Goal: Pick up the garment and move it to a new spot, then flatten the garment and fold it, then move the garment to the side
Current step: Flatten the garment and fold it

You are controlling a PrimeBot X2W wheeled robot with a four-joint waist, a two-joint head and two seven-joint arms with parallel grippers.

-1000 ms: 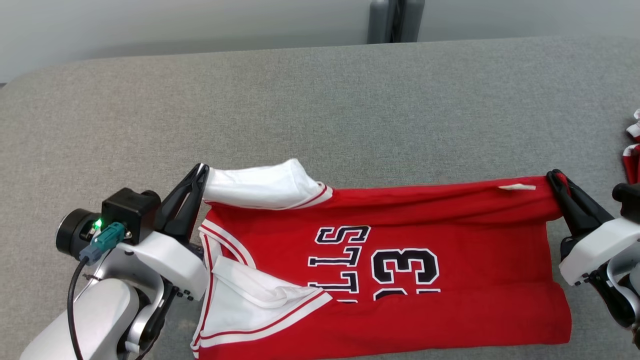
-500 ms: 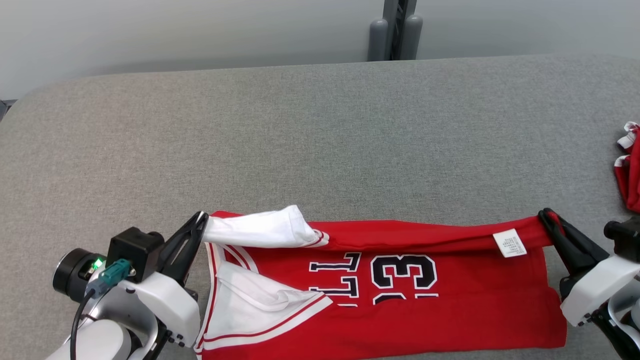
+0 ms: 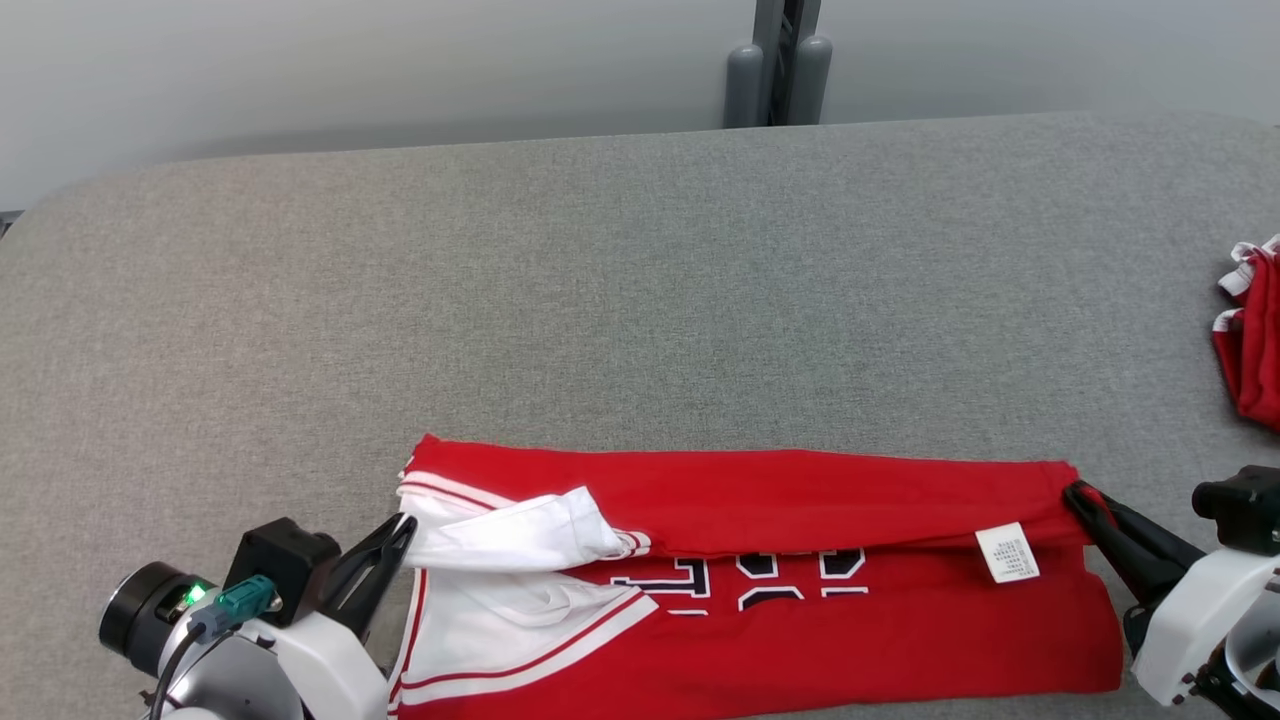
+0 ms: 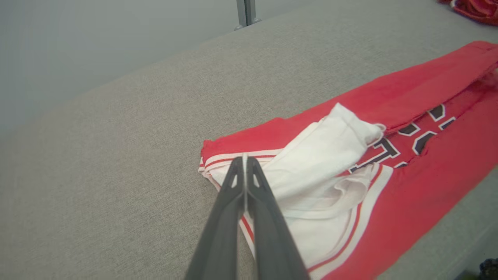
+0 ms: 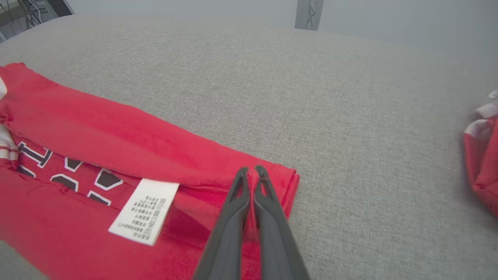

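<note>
head view, garment: the red garment (image 3: 760, 600) lies lengthwise along the near edge of the grey table (image 3: 640, 300). its far long edge is doubled over toward the near side, and the fold covers the top of the lettering.
head view, left gripper: the left gripper (image 3: 405, 522) is at the near left, fingers pinched together on the end of the folded edge by the white sleeve (image 3: 510, 530).
head view, right gripper: the right gripper (image 3: 1073, 490) is at the near right, closed on the hem corner just right of the care label (image 3: 1007, 552).
head view, step: this looks like a lengthwise fold being laid down. bring both ends nearer at one pace and one height so the crease runs straight.
head view, other cloth: another red cloth (image 3: 1250, 350) sits well apart at the far right and looks to be no obstacle.
left wrist view, grip: the closed fingertips hold plain white cloth. the white sleeve bunches just right of them, so a slight pull to the left should take out that slack before the edge is set down.
right wrist view, grip: the tips bite red cloth at the hem corner, where the fold is still held up. the label hangs from the near edge of the folded layer.
right wrist view, care: hold tension against the left end, and let go only once the edge rests on the lower layer, or the fold may spring open.
</note>
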